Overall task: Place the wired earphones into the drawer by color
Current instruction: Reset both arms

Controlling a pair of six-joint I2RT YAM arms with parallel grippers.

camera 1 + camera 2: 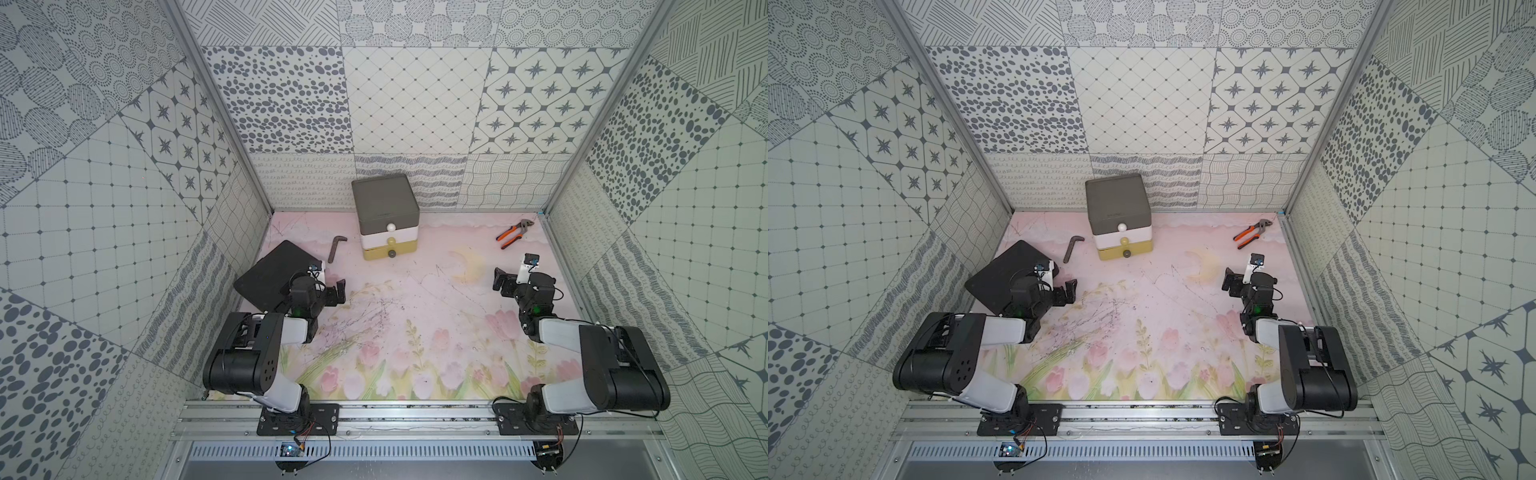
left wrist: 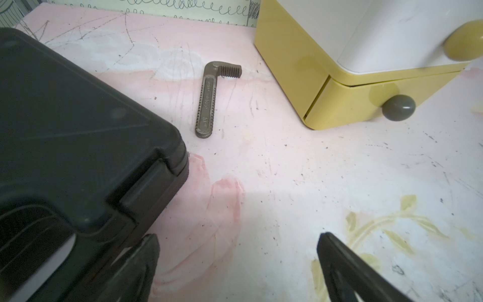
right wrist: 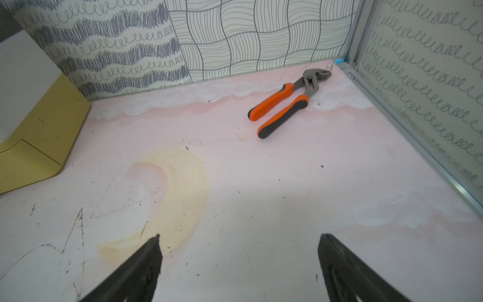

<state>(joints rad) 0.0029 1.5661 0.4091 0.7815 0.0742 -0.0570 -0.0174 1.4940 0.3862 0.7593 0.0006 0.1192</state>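
1. Table (image 1: pixel 415 299): pink top printed with flowers and a pale crescent, scuffed, walled in by patterned panels.
2. Drawer (image 1: pixel 386 224): three-tier unit standing upright at the middle of the table's far edge, close to the back wall. The top tier is grey with a white knob (image 1: pixel 390 227), the middle tier white with a yellow knob (image 1: pixel 391 240), and the bottom tier yellow with a grey knob (image 2: pixel 398 107). All three tiers are pushed in, so the contents cannot be seen.
3. Black case (image 1: pixel 270 274): flat, closed, lying on the table's left side at an angle, partly under the left arm.
4. L-shaped toothed metal piece (image 2: pixel 206 104): lying flat between the black case and the drawer, touching neither.
5. Orange-handled pliers (image 3: pixel 285 102): lying flat in the far right corner, well apart from the drawer.
6. Left gripper (image 2: pixel 236 251): beside the near corner of the black case, facing the drawer. Jaws wide apart, nothing between them.
7. Right gripper (image 3: pixel 239 240): above bare table by the crescent print, right of the drawer. Jaws wide apart, nothing between them.
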